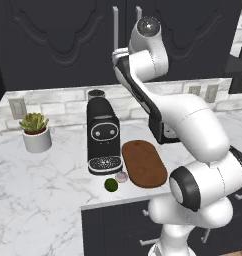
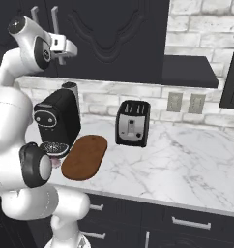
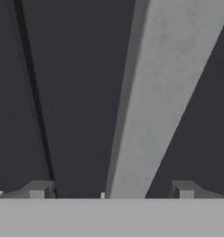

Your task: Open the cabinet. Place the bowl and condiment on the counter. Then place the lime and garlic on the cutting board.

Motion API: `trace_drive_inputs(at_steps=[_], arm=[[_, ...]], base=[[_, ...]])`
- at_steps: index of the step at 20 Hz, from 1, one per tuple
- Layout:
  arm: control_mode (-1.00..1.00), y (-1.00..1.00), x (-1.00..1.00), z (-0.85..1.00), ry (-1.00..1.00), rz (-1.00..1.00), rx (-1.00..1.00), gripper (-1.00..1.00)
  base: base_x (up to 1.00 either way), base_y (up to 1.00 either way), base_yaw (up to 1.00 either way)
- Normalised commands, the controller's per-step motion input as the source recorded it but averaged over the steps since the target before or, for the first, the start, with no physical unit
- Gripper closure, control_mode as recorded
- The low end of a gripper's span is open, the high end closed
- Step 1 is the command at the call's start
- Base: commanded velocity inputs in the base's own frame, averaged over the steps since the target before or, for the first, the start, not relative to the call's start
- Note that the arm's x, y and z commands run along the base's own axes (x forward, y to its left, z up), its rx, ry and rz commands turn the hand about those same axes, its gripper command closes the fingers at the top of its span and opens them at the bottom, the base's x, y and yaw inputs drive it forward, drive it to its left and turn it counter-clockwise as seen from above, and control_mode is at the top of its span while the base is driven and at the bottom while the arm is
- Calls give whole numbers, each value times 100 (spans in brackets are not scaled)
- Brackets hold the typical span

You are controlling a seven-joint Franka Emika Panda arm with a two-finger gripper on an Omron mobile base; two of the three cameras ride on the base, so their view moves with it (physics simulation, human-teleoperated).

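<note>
The cabinet (image 1: 68, 40) hangs on the wall above the counter (image 1: 43, 170), its two doors closed, with two long silver handles (image 1: 115, 27) standing upright side by side at the middle seam. In the hand view one handle (image 3: 164, 92) runs as a pale bar up between the two grey fingertips (image 3: 37, 189), which stand wide apart with nothing held. The gripper (image 2: 61, 51) is up at the handles (whether it touches one I cannot tell).

Below the cabinet, one coffee machine (image 1: 103, 135) stands on the counter. Just right of it lies one oval cutting board (image 1: 144, 163), its long axis running from the wall toward the counter's front edge. One lime (image 1: 111, 185) and one garlic (image 1: 122, 176) sit just in front of the coffee machine, beside the board's near end. One toaster (image 2: 132, 123) stands right of the board, one potted plant (image 1: 35, 131) left of the coffee machine.
</note>
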Motion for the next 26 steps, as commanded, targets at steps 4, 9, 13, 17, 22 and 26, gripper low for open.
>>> trace_drive_inputs(at_steps=[4,9,13,17,22,26], arm=[[-100,-24,26,-3,-5,-2,0,100],[-100,-39,4,-23,-16,0,0,100],[-100,-90,-72,-6,-10,0,2,100],[-100,-100,-100,0,-1,-1,0,100],[-100,-100,-100,0,0,-5,0,100],[-100,-100,-100,0,1,-5,0,100]], base=[[0,0,0],[0,0,0],[0,0,0],[0,0,0],[0,0,0],[0,0,0]])
